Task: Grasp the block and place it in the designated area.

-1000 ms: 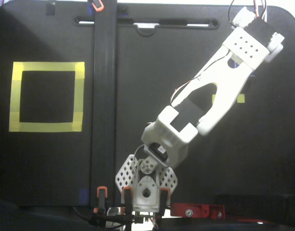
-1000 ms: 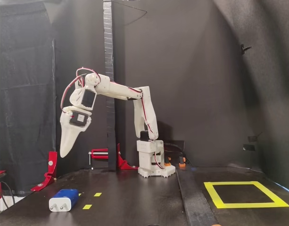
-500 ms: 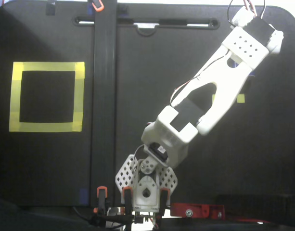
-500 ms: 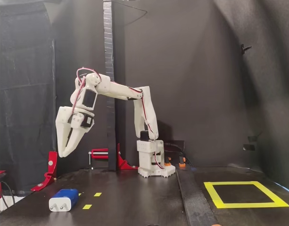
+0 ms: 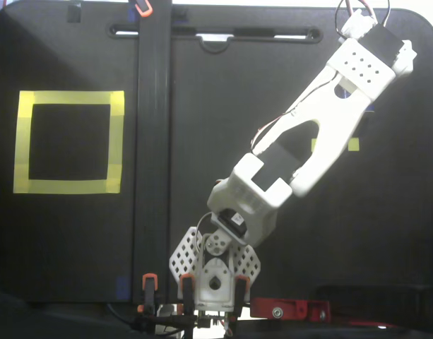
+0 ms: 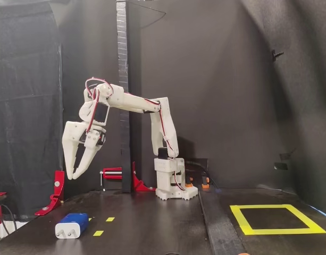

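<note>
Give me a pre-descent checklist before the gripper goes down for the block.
1. Gripper open: ok, fingers spread, nothing held.
2. Block reachable: ok, lying on the table, nothing on it.
3. Gripper over block: ok in the side-on fixed view; from above cannot tell, the arm hides both.
4. Finger-to-block orientation: cannot tell.
5. Yellow tape square free: ok, nothing inside it.

A black desk point(image 6: 152, 223) has small yellow marks point(image 6: 104, 226) stuck on it. A tall black post point(image 6: 122, 95) stands at the back, with red clamps point(image 6: 117, 175) near it.
</note>
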